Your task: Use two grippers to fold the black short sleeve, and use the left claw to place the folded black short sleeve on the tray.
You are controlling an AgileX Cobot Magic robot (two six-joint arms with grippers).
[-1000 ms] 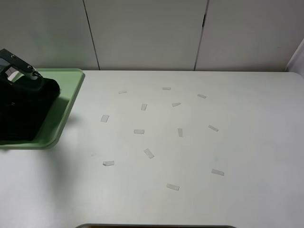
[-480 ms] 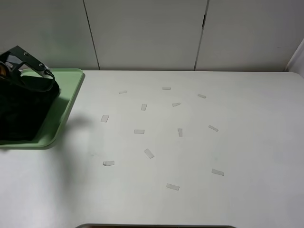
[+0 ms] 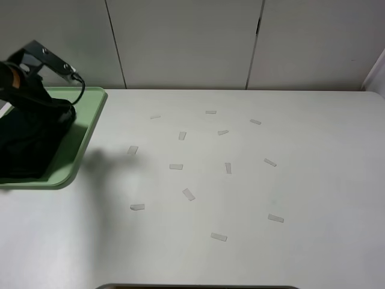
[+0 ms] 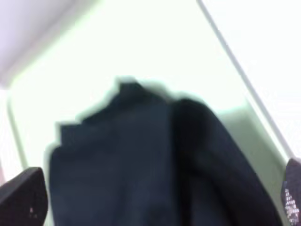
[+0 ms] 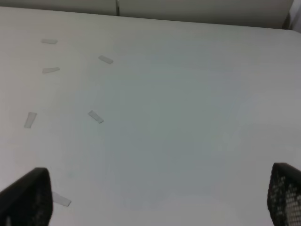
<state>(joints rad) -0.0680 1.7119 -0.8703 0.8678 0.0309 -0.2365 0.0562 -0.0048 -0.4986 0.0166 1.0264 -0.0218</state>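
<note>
Left tool [image 4: 160,197] wide open — empty — above black short sleeve [image 4: 141,160]

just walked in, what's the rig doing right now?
The folded black short sleeve lies on the pale green tray at the left end of the table. The left gripper is open just above it, with the shirt between its fingers but not clamped. The right gripper is open over bare table, holding nothing. Small tape strips are scattered across the tabletop. The placing step looks done.
</note>
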